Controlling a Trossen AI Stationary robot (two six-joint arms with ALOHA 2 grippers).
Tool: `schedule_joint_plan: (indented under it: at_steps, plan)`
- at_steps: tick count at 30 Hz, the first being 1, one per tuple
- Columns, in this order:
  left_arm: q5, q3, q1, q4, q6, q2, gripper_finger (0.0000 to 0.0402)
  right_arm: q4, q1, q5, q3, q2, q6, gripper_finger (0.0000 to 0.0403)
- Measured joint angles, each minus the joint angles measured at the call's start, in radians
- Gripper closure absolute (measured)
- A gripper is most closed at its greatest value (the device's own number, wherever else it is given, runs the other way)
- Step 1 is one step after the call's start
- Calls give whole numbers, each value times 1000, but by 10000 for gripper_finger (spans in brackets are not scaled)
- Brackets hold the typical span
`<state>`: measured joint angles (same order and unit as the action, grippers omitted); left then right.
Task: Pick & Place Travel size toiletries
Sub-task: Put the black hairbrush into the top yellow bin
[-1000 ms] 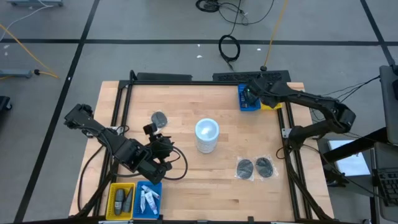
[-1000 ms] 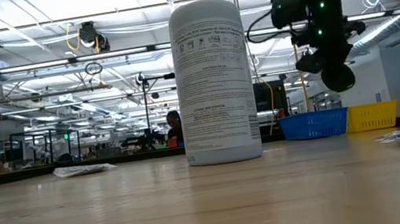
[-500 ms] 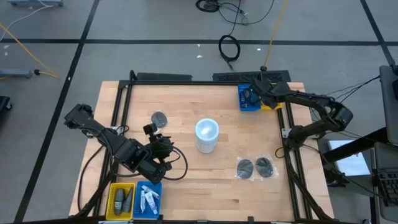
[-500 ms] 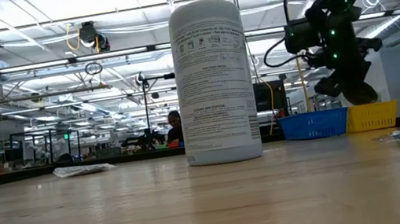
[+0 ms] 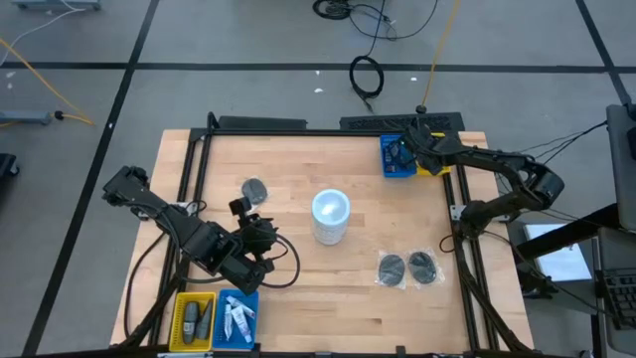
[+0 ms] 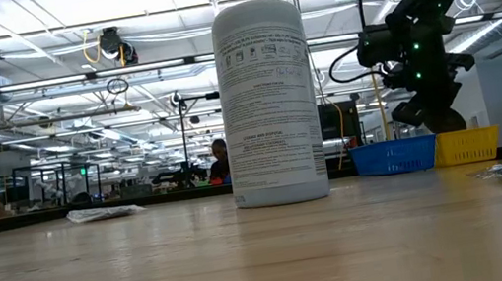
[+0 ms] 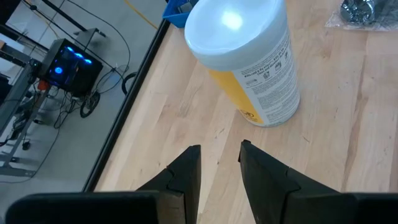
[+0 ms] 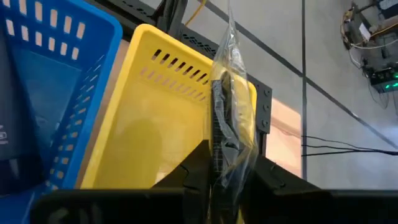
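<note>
A: Surface?
B: Wooden table. White cylinder upright mid-table, one bagged dark disc beside it.
A: Other side?
B: Two bagged discs near the right edge. Blue tray and yellow tray at the far right corner; yellow tray and blue tray at the near left.

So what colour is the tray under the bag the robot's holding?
Yellow. The yellow tray shows best in the right wrist view, right behind the clear bag.
</note>
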<state>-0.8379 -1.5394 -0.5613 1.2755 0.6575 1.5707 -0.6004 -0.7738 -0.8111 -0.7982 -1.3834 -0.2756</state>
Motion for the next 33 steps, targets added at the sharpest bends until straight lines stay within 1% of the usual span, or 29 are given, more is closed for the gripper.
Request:
schedule_joint_plan:
  at_steps: [6,11,15,18,21,22,26,30,33]
  plan:
    - [0,0,0,1,1,0,289,-6,0,-52,0,0,9,308]
    - [0,0,3,28,15,0,289,-5,0,-51,0,0,8,261]
    - [-7,0,7,80,80,0,289,-5,0,-50,0,0,10,230]
    - [-13,0,18,166,166,0,289,-5,1,-49,0,0,10,214]
    - [-22,0,35,292,264,0,289,-5,3,-47,0,0,3,205]
    - [-26,1,41,302,289,-1,289,-4,3,-35,0,2,-1,203]
    - [-1,45,70,279,267,-30,289,30,3,53,0,24,2,202]
    - [21,147,139,288,290,-101,289,52,3,106,0,69,12,207]
    - [52,263,204,233,302,-181,289,48,3,112,0,108,11,207]
